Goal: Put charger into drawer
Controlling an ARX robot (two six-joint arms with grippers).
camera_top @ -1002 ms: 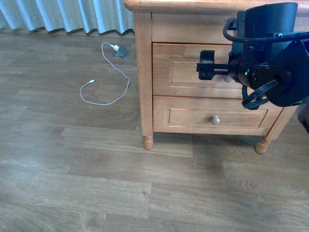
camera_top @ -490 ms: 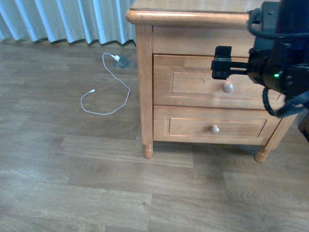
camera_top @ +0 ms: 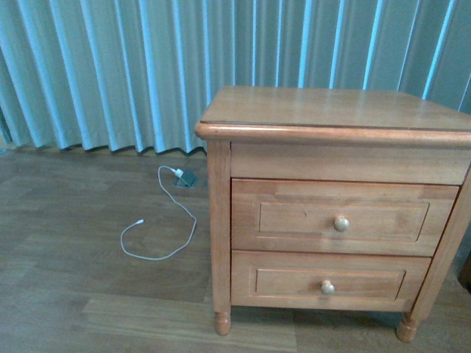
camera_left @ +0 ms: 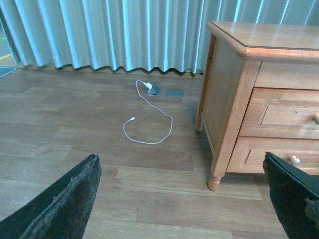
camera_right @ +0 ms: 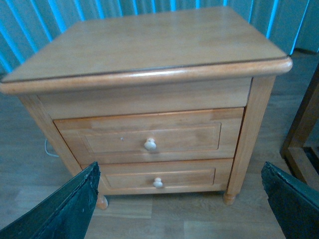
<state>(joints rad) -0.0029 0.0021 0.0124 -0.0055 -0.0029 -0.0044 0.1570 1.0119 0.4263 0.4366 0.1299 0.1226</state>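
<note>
Upper drawer [camera_top: 343, 218] closed; both grippers spread open.
The left wrist and front views show the floor socket plate [camera_left: 175, 92] beside the white cable [camera_left: 149, 119].

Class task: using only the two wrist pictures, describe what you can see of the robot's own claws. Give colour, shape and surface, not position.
Little of either shows. The left claw appears as two black fingers at the picture's corners, broad, tapering wedges with a rough, speckled, matt surface. The right claw has similar wedge fingers, dark with a greenish tint in this light. No cables, markings or arm links are visible, and the front view shows neither arm.
</note>
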